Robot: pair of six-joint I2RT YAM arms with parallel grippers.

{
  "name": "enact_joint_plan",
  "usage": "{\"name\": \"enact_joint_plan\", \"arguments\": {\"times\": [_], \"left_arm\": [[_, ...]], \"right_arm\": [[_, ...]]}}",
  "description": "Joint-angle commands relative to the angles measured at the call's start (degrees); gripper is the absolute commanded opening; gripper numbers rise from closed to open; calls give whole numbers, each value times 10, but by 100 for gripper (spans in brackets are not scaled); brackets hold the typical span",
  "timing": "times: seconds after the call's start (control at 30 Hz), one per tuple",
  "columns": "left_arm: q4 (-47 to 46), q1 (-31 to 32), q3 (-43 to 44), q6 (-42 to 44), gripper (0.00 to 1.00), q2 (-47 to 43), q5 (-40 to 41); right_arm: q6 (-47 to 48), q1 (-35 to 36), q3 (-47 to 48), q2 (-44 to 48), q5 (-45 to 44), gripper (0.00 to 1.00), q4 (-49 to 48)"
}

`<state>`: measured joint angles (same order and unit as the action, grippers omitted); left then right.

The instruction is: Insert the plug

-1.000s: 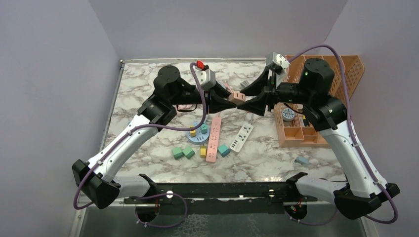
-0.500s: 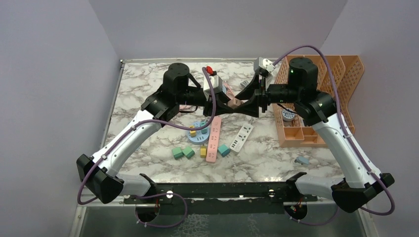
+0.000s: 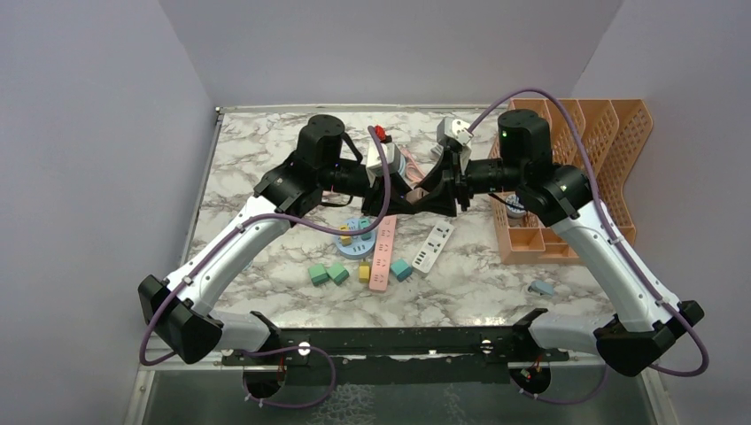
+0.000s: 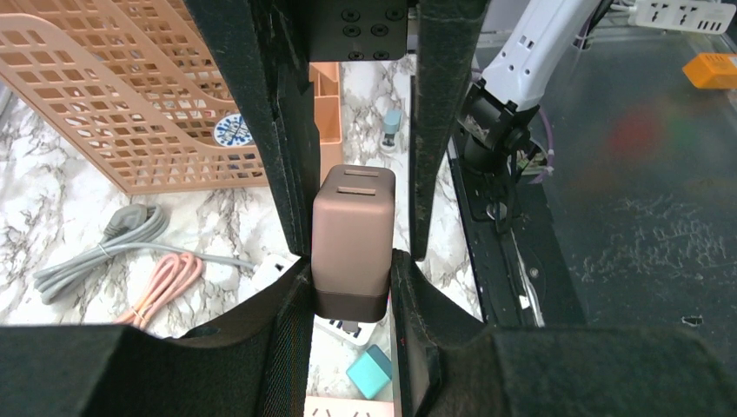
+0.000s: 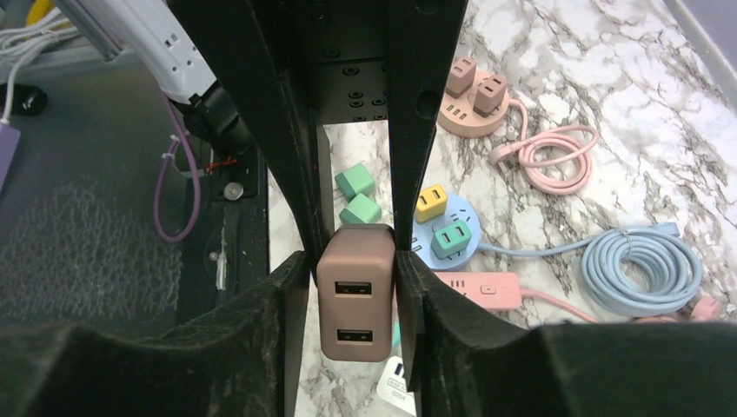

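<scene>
The plug [image 4: 352,230] is a dusty-pink USB charger block, and its two USB ports face the right wrist camera [image 5: 355,295]. My left gripper [image 4: 350,278] is shut on its dark base end. My right gripper [image 5: 352,278] straddles the other end with its jaws only slightly wider than the block, and a thin gap shows on one side. In the top view both grippers meet tip to tip, left [image 3: 423,198] and right [image 3: 406,198], above the pink power strip [image 3: 383,248] and the white power strip [image 3: 433,246]. The plug itself is partly hidden there.
A round blue socket hub [image 3: 354,241] with small plugs lies left of the pink strip. Green and teal cubes [image 3: 328,274] lie nearer the front. An orange basket [image 3: 567,177] stands on the right. Coiled pink and blue cables [image 5: 639,265] lie at the back.
Both arms have moved down and closer together. The right gripper's fingers have slid over the plug held by the left gripper, so the plug only partly shows in the top view.
</scene>
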<state>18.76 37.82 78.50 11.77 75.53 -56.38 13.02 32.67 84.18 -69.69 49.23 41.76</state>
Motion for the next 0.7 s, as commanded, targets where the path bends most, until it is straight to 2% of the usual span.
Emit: {"name": "enact_joint_plan", "arguments": {"times": [0.0,0.33,0.43,0.53,0.57,0.6,0.67], "left_arm": [[20,-3,27,36,0,-1,-13],[28,-3,26,45,0,-8,-16],[31,-3,24,47,0,-8,-15],[32,-3,24,47,0,-10,-10],[33,-2,24,46,3,-12,1],[33,-3,22,42,12,-14,15],[33,-2,18,33,38,-20,51]], "right_arm": [[14,11,7,-1,-15,36,26],[17,17,-6,-1,-49,43,42],[18,19,-11,2,-52,35,42],[13,21,-11,4,-59,13,34],[12,21,-10,4,-63,7,32],[10,21,-8,4,-68,2,30],[1,21,-8,7,-80,1,17]]}}
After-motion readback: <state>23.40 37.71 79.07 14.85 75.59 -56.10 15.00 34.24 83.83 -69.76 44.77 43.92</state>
